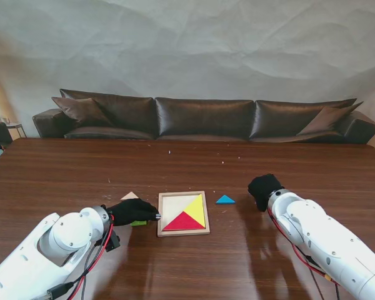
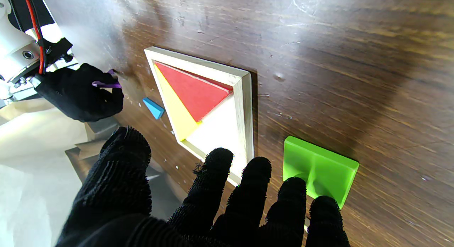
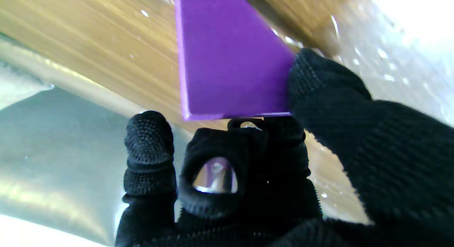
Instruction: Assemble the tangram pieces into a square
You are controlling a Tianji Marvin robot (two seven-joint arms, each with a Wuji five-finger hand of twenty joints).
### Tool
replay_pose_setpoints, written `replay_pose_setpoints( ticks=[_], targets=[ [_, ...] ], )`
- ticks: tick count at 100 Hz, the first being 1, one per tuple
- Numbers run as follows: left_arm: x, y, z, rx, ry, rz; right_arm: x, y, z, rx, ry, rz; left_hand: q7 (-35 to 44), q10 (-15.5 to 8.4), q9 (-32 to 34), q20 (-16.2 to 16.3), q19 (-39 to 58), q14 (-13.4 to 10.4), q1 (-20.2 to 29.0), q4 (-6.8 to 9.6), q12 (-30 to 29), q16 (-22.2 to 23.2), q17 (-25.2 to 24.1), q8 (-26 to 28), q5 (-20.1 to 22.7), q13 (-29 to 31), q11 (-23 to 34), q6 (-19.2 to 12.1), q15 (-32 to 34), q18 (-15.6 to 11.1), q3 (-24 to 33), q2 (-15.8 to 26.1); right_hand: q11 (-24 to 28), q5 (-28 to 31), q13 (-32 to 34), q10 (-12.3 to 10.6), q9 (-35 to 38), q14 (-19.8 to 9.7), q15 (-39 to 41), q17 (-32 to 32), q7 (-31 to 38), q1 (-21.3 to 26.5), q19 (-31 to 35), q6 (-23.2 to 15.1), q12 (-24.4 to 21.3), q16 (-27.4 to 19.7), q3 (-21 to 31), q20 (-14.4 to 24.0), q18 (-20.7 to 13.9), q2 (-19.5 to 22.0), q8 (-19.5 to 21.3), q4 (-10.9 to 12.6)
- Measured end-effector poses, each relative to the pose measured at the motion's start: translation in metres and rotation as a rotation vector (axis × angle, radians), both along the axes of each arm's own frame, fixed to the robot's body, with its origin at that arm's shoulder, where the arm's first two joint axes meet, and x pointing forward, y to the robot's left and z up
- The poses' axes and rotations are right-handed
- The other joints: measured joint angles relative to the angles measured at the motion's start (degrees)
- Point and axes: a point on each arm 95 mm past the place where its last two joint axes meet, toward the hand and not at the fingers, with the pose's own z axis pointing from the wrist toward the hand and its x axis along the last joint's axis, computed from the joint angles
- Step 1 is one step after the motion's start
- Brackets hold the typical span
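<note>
Both white arms rise from the near edge of the brown table (image 1: 62,169). Largest of the task's things is the wooden tray (image 1: 183,213), at the table's middle, holding a yellow triangle (image 1: 196,209) and a red triangle (image 1: 184,222) that touch each other; the rest of its floor is bare. At the tray's left edge the left hand (image 1: 132,212) hovers with fingers spread, holding nothing, its fingertips (image 2: 254,169) at the frame. Partly under it sits the green square (image 2: 319,170), just beside the tray. Right of the tray, well apart, the right hand (image 1: 263,190) is closed on a purple piece (image 3: 230,59), pinched between thumb and fingers. A tan triangle (image 1: 130,195) and a small blue triangle (image 1: 225,200) lie loose near the tray.
</note>
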Motion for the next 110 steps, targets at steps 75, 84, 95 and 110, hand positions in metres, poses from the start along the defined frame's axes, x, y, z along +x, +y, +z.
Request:
replay_pose_setpoints(
  ticks=[75, 84, 95, 110],
  targets=[
    [-0.004, 0.012, 0.001, 0.004, -0.017, 0.036, -0.011, 0.12, 0.037, 0.285, -0.061, 0.187, 0.0, 0.0, 0.17, 0.03, 0.06, 0.0, 0.01, 0.0, 0.0, 0.0, 0.86, 0.0, 0.0, 0.17, 0.0, 0.0, 0.06, 1.77, 0.05, 2.3, -0.02, 0.0, 0.0, 0.0, 0.0, 0.0, 0.15, 0.0, -0.04, -0.02, 0.0, 0.35, 0.7, 0.01, 0.02, 0.0, -0.01, 0.0, 0.69, 0.0],
    [-0.005, 0.015, 0.002, 0.004, -0.021, 0.043, -0.011, 0.133, 0.042, 0.299, -0.069, 0.217, 0.0, 0.0, 0.19, 0.03, 0.06, 0.0, 0.01, 0.0, 0.0, 0.0, 0.87, 0.0, 0.0, 0.78, 0.0, 0.0, 0.07, 1.78, 0.05, 2.3, -0.03, 0.0, 0.0, 0.0, 0.0, 0.0, 0.15, 0.0, -0.04, -0.02, 0.0, 0.36, 0.71, 0.01, 0.02, 0.0, -0.01, 0.0, 0.69, 0.0],
    [-0.005, 0.018, 0.003, 0.006, -0.028, 0.053, -0.015, 0.151, 0.045, 0.304, -0.069, 0.277, 0.0, 0.0, 0.21, 0.03, 0.07, 0.0, 0.01, 0.0, 0.0, 0.0, 0.87, 0.0, 0.0, 0.86, 0.0, 0.0, 0.09, 1.85, 0.05, 2.3, -0.03, 0.0, 0.0, 0.0, 0.0, 0.0, 0.14, 0.0, -0.04, -0.02, 0.0, 0.36, 0.71, 0.01, 0.03, 0.0, -0.01, 0.0, 0.69, 0.0],
    [-0.007, 0.022, 0.005, 0.007, -0.043, 0.072, -0.015, 0.175, 0.044, 0.31, -0.071, 0.348, 0.0, 0.0, 0.24, 0.03, 0.07, 0.01, 0.01, 0.0, 0.0, 0.0, 0.87, 0.0, 0.0, 0.9, 0.0, 0.0, 0.1, 1.95, 0.05, 2.3, -0.03, 0.0, 0.0, 0.0, 0.0, 0.0, 0.15, 0.0, -0.05, -0.02, 0.0, 0.36, 0.73, 0.01, 0.03, 0.0, -0.02, 0.0, 0.69, -0.01]
  ],
)
